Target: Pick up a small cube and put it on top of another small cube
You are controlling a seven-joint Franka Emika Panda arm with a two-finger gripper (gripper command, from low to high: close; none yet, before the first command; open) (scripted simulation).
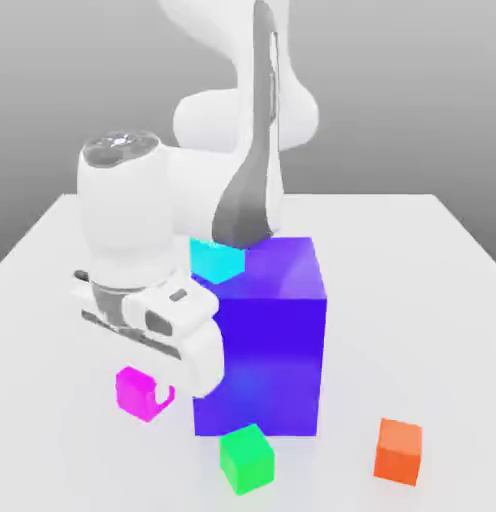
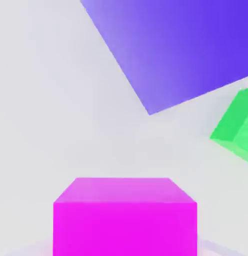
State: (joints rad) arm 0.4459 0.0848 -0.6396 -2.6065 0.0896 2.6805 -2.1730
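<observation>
Robot arm: white, takes up the upper centre and left of the exterior view, bent down w/ its hand low at centre left.

Worktop: pale, flat, carries everything.

Big blue-purple cube: centre of the exterior frame, sits on the worktop, by far the largest block. In the hand view its face fills the upper right.

Claw: lower left of the exterior frame, just left of the big cube. It's clenched around the magenta cube; a white fingertip shows against the cube's right side. Magenta cube = the task's thing, lower left of the exterior frame, near the big cube's bottom left corner. Can't tell from that view if it's resting on the worktop or just off it. In the hand view it sits bottom centre, close to the lens, top face and front face visible.

Green cube: bottom centre of the exterior frame, just in front of the big cube's lower edge, on the worktop, apart from the magenta one. Hand view: right edge, mid-height.

Orange cube: lower right of the exterior frame, well apart from the rest.

Cyan cube: centre of frame, on top of the big cube, at its left side, partly hidden by the arm.
</observation>
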